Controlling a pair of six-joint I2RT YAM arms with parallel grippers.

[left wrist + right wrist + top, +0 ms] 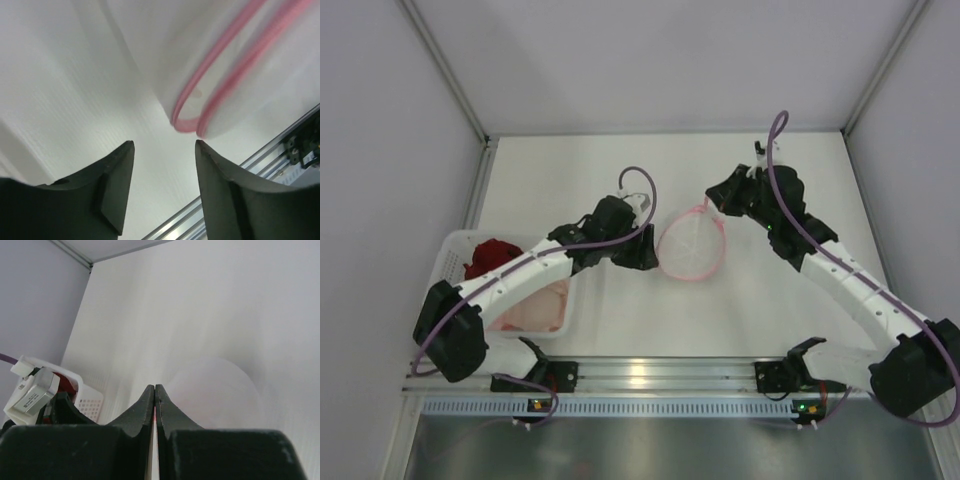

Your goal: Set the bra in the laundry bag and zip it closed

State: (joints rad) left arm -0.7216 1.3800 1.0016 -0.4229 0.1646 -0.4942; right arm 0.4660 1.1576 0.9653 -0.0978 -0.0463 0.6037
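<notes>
The bra [535,308] lies in the basket [453,248], near my left base. My left gripper [165,146] stands half open and empty, just beside the laundry bag [690,248] hanging above the bench [620,330] — farther, my right gripper [155,388] pinches its pink rim.

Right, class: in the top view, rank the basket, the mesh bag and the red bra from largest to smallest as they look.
1. Basket.
2. Bag.
3. Red bra; the left arm covers part of it, so bag versus bra is unsure.
</notes>
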